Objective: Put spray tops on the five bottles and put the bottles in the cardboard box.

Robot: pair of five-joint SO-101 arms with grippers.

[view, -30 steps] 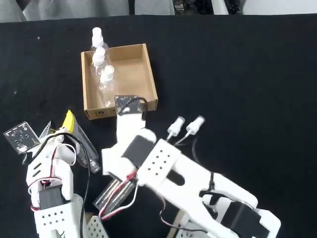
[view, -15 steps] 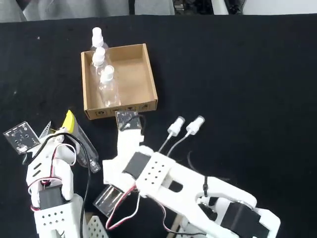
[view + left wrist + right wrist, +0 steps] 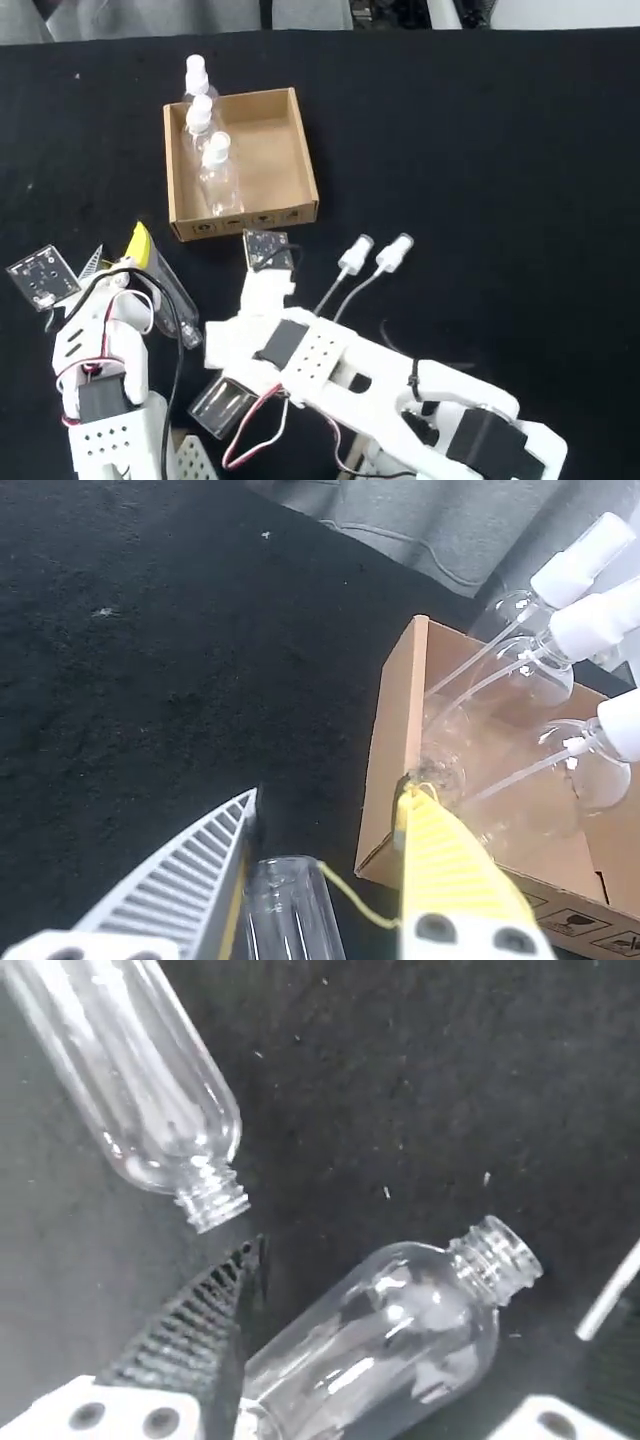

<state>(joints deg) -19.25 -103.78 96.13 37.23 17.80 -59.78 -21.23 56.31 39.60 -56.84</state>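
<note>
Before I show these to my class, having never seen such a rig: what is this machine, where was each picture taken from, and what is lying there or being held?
These are two white robot arms side by side at a black table. The high view looks down from a fixed camera. The other two pictures come from a small camera on each arm's wrist. On the table stands a cardboard box with three bottles in it, each with a spray top on. Near the box lie two loose tops with thin tubes. The left pincer grips an open bottle, and the right pincer is open over a second bottle, also without a top.
</note>
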